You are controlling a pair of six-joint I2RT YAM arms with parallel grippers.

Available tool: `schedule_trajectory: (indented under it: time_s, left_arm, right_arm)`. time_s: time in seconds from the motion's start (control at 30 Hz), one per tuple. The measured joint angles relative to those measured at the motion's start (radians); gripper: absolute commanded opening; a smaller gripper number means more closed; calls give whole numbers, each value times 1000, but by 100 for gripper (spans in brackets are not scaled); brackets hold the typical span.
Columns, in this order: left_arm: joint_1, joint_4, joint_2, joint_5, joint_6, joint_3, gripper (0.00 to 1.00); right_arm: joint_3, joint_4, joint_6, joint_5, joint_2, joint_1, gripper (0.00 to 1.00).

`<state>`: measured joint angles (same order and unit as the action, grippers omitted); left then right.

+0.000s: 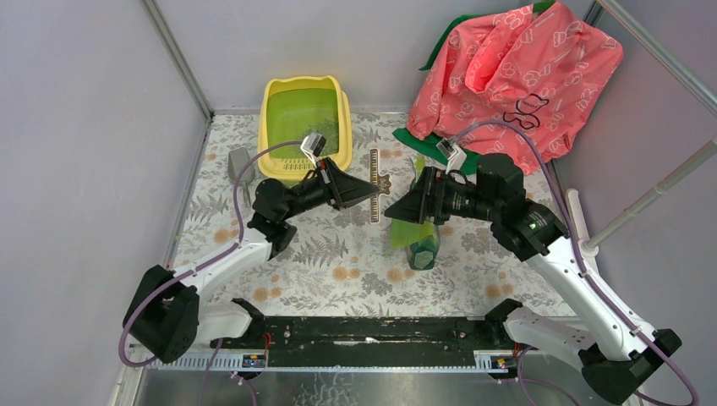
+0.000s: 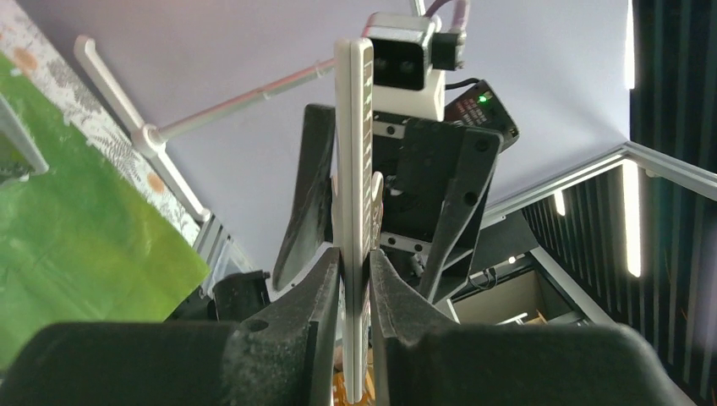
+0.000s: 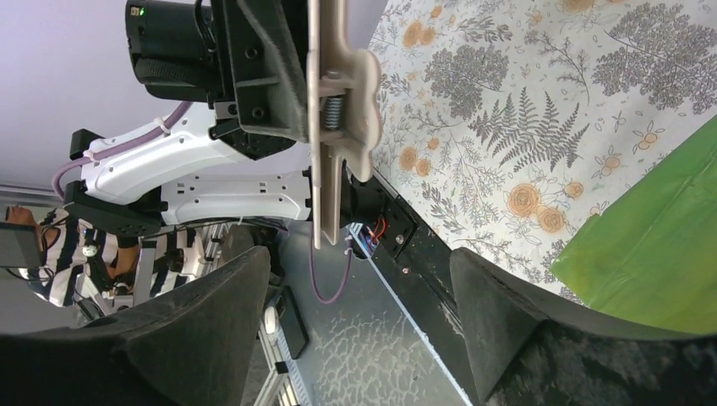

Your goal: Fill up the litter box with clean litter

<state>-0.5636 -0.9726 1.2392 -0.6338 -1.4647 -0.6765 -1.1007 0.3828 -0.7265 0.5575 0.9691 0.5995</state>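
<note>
The yellow litter box (image 1: 276, 93) stands at the back of the table, green inside, with a grainy darker patch of litter (image 1: 328, 134) towards its right side. My left gripper (image 1: 370, 188) (image 2: 353, 264) is shut on a long beige bag clip (image 1: 377, 182) (image 2: 353, 169), gripped edge-on between its pads. Facing it, my right gripper (image 1: 393, 211) (image 3: 355, 266) is open with nothing between its fingers; the clip (image 3: 331, 127) hangs just beyond them. A glossy green bag (image 1: 420, 237) (image 3: 651, 258) lies under the right arm.
A pink printed garment (image 1: 516, 68) is heaped over green cloth at the back right. A small grey object (image 1: 239, 162) lies left of the litter box. A white bar (image 1: 651, 199) slants at the right wall. The floral cloth (image 1: 338, 271) covers the table.
</note>
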Motion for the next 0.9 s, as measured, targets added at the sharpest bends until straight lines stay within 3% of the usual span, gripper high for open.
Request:
schedule_trajectory:
  time_s: [0.13, 0.3, 0.6, 0.9]
  left_arm:
    - [10, 98, -42, -41, 17, -14, 22]
    - [10, 104, -60, -61, 1, -14, 21]
    - [10, 80, -43, -63, -51, 13, 21]
    - [10, 47, -38, -63, -77, 36, 21]
  right_arm:
    - [-8, -8, 5, 1, -13, 0, 86]
    - [20, -91, -32, 3, -16, 0, 84]
    - [44, -180, -72, -12, 24, 0, 66]
    - [44, -229, -94, -29, 50, 0, 59]
